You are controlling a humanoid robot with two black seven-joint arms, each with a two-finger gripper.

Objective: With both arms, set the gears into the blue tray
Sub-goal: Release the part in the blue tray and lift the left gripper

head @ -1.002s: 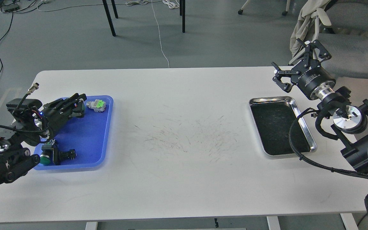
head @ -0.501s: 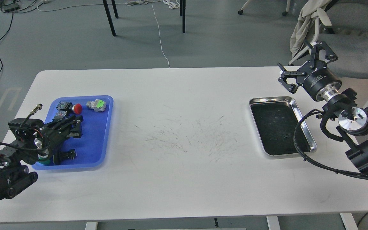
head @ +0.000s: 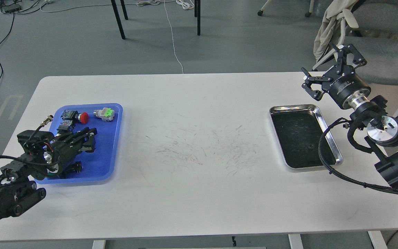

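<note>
The blue tray [head: 108, 152] lies at the table's left side. My left gripper [head: 90, 139] hovers low over its middle, pointing right; its dark fingers run together, so I cannot tell open from shut. My right gripper [head: 327, 73] hangs open and empty over the table's far right edge, beyond the steel tray [head: 331, 149]. A faint small round speck [head: 309, 147] on that tray's black lining may be a gear; I cannot tell. No other gear can be made out.
In the blue tray sit a red-capped switch [head: 83, 117], a grey and green switch [head: 104, 113] and a black part [head: 75, 167] near my left wrist. A chair [head: 378, 52] stands behind the table's right end. Black cables loop over the steel tray's right rim.
My left gripper drew back from the blue tray's far end toward its middle, uncovering the red-capped switch. My right gripper shifted slightly right and stayed open.
</note>
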